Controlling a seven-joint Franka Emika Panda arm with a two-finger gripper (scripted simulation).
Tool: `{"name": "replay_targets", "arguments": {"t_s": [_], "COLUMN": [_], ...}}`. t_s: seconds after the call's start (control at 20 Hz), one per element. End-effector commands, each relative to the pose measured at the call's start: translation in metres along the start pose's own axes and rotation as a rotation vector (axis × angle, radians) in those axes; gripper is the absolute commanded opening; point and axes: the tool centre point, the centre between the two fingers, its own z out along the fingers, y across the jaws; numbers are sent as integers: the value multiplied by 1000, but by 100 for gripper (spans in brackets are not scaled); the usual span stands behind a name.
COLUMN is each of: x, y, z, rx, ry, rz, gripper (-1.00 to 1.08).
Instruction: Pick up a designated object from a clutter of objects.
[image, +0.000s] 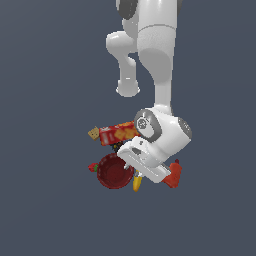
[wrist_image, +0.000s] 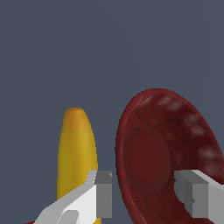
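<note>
the claw (wrist_image: 143, 192) is gaping wide, gripping nothing, its fingers straddling the red bowl's (wrist_image: 168, 157) rim (banana (wrist_image: 76, 148) lying just beside).

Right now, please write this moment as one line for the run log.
phase: approach | target: red bowl | gripper: open, fingers straddle the bowl's rim | beside: banana | grasp: not yet closed

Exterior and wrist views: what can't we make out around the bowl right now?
- Fingers: all but the tips hidden behind the hand in the exterior view. In the wrist view they straddle the bowl rim, but contact is unclear.
- Banana: only its tip shows below the hand in the exterior view; the wrist view's edge cuts it off.
- Strawberry: too small for detail, partly behind the bowl.
- Drill: mostly hidden by the hand.
</note>
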Motion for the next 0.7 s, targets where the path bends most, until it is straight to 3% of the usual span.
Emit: {"name": "replay_targets", "arguments": {"t_s": [0.0, 0.65], "x": [-2, 4], "y": [-6, -12], "z": [5, 9], "rx": [-10, -13], "ry": [21, 57], "rz": [3, 16], "gripper": [28, 28]}}
